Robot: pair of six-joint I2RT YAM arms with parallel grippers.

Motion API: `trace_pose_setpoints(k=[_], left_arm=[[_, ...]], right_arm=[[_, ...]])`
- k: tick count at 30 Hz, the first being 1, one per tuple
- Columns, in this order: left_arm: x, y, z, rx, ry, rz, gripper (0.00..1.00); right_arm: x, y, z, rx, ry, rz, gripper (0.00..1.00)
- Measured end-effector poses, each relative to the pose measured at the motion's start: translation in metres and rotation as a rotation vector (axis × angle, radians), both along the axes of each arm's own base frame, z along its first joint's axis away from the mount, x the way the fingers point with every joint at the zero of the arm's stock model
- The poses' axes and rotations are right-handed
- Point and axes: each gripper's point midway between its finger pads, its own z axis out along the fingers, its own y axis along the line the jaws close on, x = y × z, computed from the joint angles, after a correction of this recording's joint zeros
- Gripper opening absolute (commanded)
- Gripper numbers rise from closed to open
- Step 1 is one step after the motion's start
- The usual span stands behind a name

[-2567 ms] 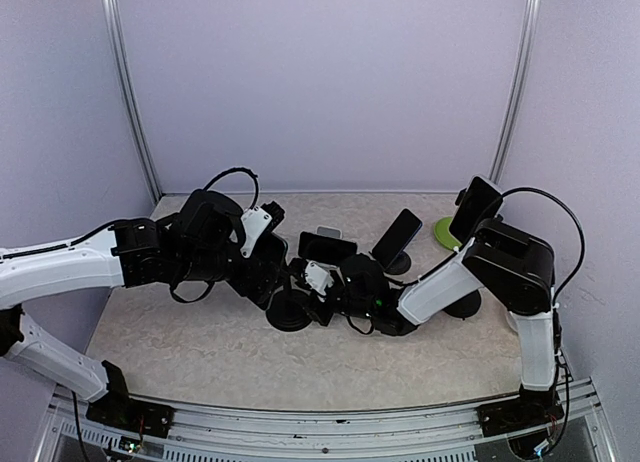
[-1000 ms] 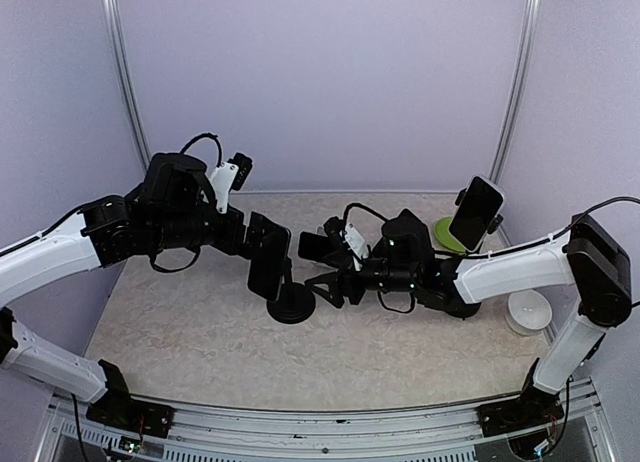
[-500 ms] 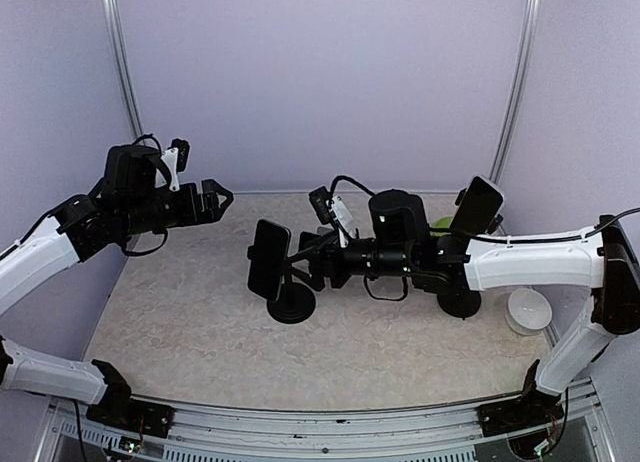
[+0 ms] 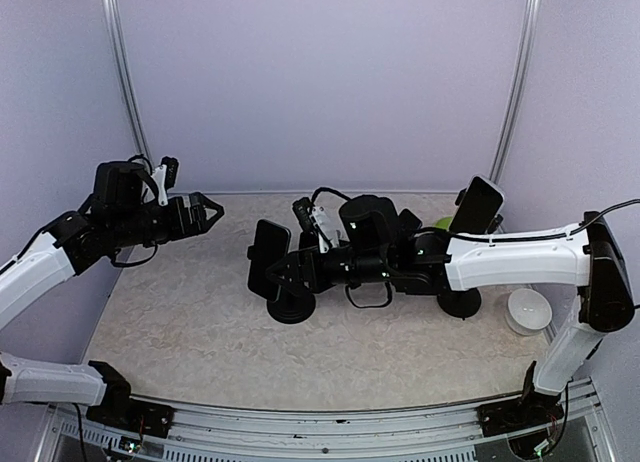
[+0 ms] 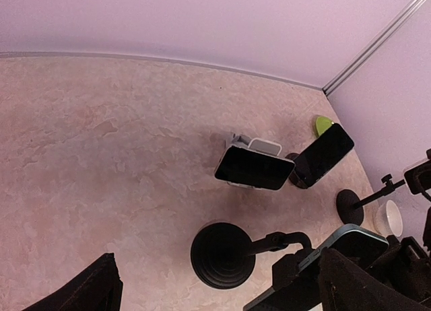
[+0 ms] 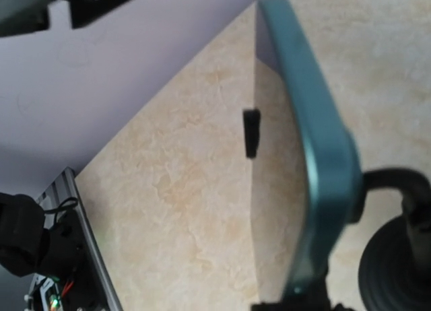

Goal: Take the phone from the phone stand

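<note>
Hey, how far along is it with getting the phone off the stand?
Done: nothing yet. The phone is still clamped in the stand.
In hand: the right gripper is right at the phone with its jaws open, and no grip shows. The left gripper hangs open, off to the side.
Left: close on the phone and pull it free.

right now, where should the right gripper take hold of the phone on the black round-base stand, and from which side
Pinch the phone across its front and back faces, probably at its right edge around the middle or lower part, coming from the robot's right where the right gripper is. It stands upright and the arm of the stand meets its back.
</note>
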Motion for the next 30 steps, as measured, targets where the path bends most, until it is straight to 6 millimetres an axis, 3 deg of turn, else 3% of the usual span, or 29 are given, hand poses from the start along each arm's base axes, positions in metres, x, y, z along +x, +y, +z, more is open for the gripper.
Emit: trace_pose_setpoints(k=[10,22,30], left_arm=[[-0.008,0.006,0.009,-0.045,-0.031,0.023,0.99],[-0.011,0.011,0.009,-0.035,-0.046,0.035,0.99],[-0.01,0.011,-0.001,-0.021,-0.029,0.034,0.99]], right_arm=[[0.008,0.002,-0.019,-0.025,0.052,-0.059,0.55],[0.014,0.003,-0.017,-0.002,0.061,-0.099,0.4],[0.016,0.003,-0.019,-0.008,0.054,-0.106,0.28]])
